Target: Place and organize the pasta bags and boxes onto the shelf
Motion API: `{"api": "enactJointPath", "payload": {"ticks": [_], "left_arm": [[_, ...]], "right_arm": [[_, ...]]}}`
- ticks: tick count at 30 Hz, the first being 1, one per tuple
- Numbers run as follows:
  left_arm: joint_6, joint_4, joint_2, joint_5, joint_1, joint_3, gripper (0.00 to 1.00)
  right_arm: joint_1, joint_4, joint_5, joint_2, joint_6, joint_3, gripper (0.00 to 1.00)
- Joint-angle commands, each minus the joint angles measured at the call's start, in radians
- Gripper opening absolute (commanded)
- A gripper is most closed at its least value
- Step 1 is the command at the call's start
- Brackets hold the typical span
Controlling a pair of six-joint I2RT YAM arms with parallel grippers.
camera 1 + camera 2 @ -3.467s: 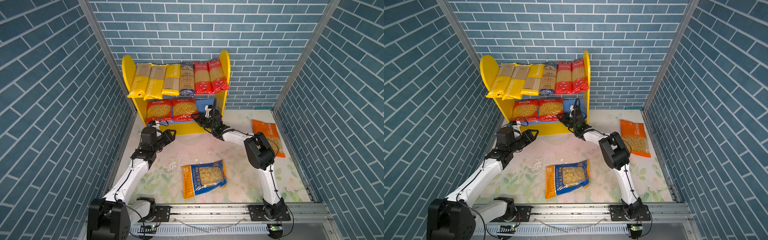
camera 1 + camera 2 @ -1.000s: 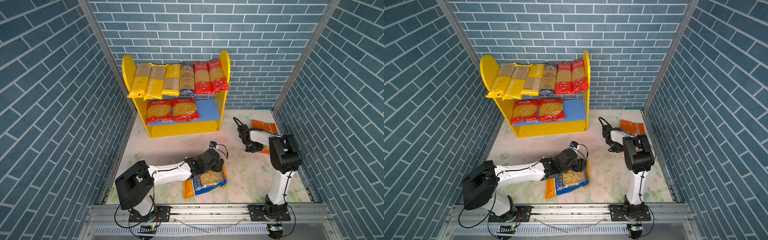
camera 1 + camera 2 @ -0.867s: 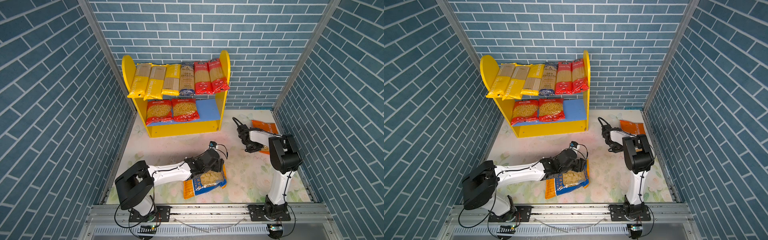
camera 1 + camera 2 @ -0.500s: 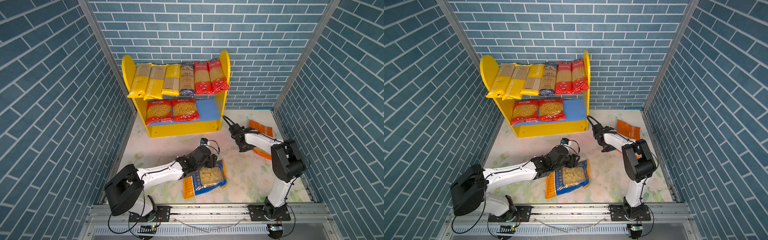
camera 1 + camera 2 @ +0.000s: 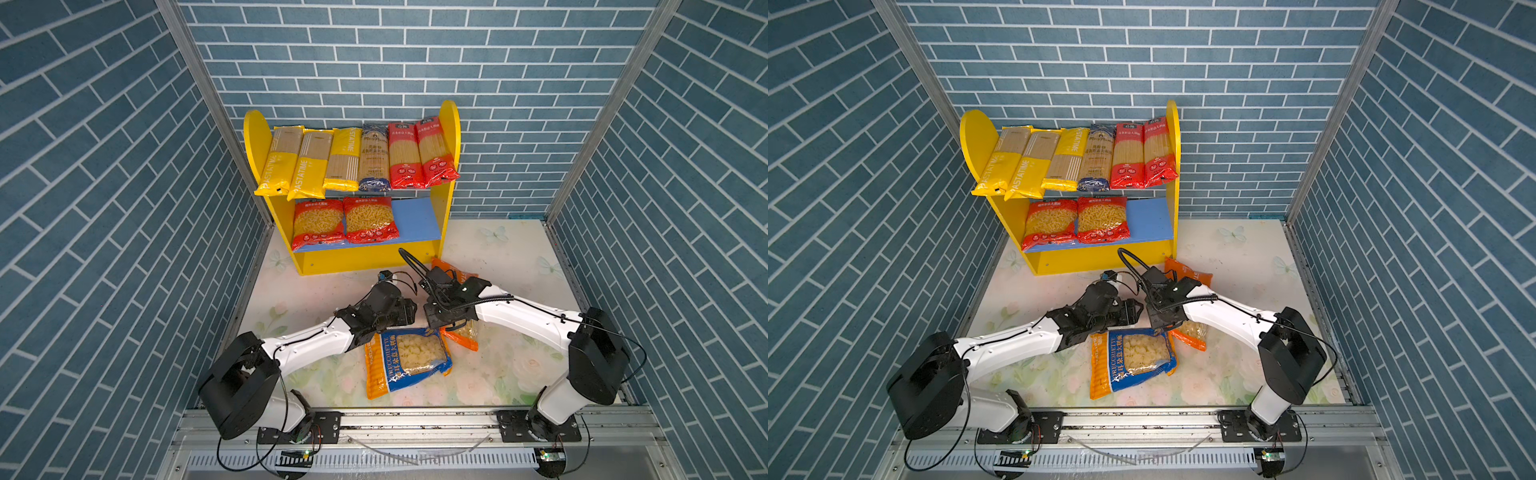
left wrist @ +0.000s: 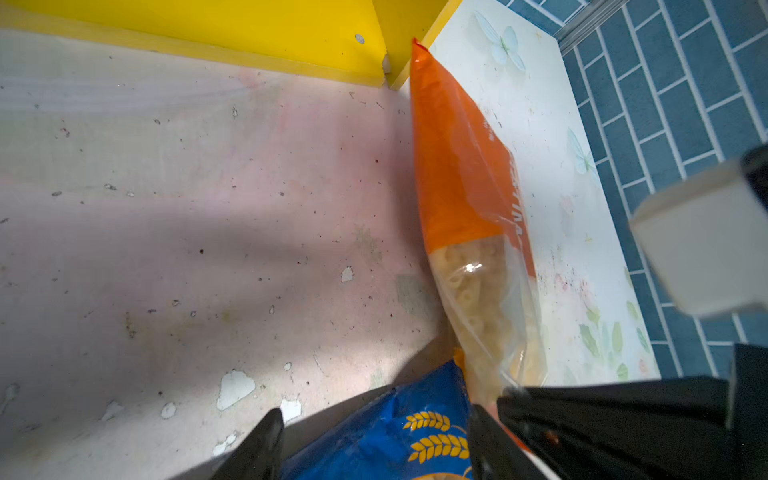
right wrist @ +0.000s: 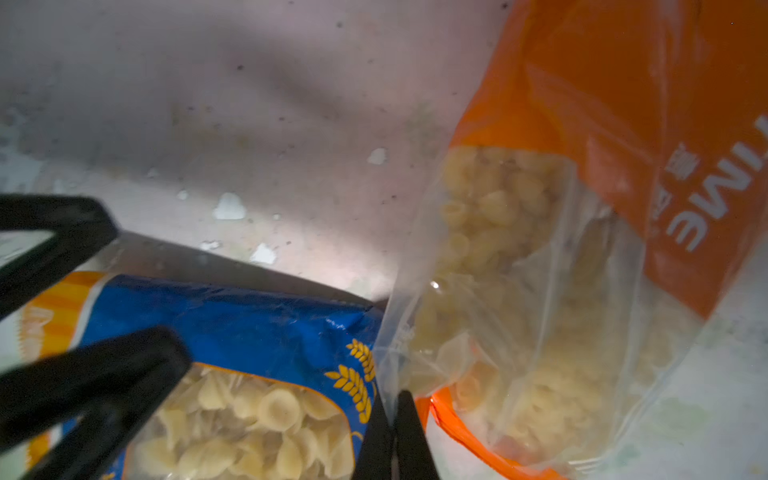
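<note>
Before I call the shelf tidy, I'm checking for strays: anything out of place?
Yes: the orange bag stands tilted on edge in front of the shelf, pinched by the right gripper, touching the blue bag lying flat.

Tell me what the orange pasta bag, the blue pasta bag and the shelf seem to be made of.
The orange pasta bag: thin glossy plastic film; its clear window crinkles and glints. The blue pasta bag: similar printed film, creased. The shelf: probably painted wood board, matte, rigid panels.

Blue brick-pattern walls (image 5: 104, 208), floral table surface (image 5: 511, 257), metal rail (image 5: 415, 419) at front edge
</note>
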Motion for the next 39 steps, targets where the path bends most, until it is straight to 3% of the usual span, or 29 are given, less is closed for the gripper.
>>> {"api": "enactJointPath", "payload": {"ticks": [1, 3, 6, 10, 13, 15, 20, 23, 27, 31, 33, 39], "left_arm": [[-0.038, 0.012, 0.008, 0.115, 0.069, -0.027, 0.72], [-0.038, 0.004, 0.001, 0.132, 0.094, -0.029, 0.75], [-0.059, 0.020, 0.010, 0.197, 0.123, -0.029, 0.77], [-0.110, 0.060, 0.058, 0.252, 0.123, -0.015, 0.78], [-0.188, 0.173, 0.132, 0.289, 0.101, -0.024, 0.78], [-0.240, 0.261, 0.195, 0.315, 0.079, -0.017, 0.78], [-0.303, 0.381, 0.278, 0.312, 0.041, 0.006, 0.78], [-0.308, 0.404, 0.309, 0.312, 0.026, 0.021, 0.77], [-0.303, 0.423, 0.359, 0.320, 0.019, 0.035, 0.73], [-0.293, 0.433, 0.409, 0.347, 0.019, 0.054, 0.65], [-0.290, 0.447, 0.419, 0.355, 0.019, 0.058, 0.57], [-0.263, 0.441, 0.373, 0.364, 0.021, 0.055, 0.33]], "right_arm": [[-0.011, 0.122, -0.236, -0.055, 0.026, -0.003, 0.12], [-0.065, 0.175, -0.356, -0.112, 0.035, -0.054, 0.32], [-0.208, 0.257, -0.468, -0.236, 0.081, -0.169, 0.43], [-0.436, 0.265, -0.496, -0.347, 0.076, -0.290, 0.54], [-0.621, 0.331, -0.573, -0.332, 0.066, -0.392, 0.58], [-0.718, 0.426, -0.638, -0.296, 0.075, -0.457, 0.70], [-0.787, 0.569, -0.750, -0.130, 0.088, -0.504, 0.79], [-0.784, 0.676, -0.794, -0.047, 0.122, -0.554, 0.78], [-0.755, 0.806, -0.846, 0.015, 0.163, -0.600, 0.69], [-0.704, 0.827, -0.833, 0.046, 0.171, -0.582, 0.56], [-0.684, 0.820, -0.811, 0.026, 0.174, -0.570, 0.44], [-0.661, 0.769, -0.766, -0.091, 0.174, -0.549, 0.23]]}}
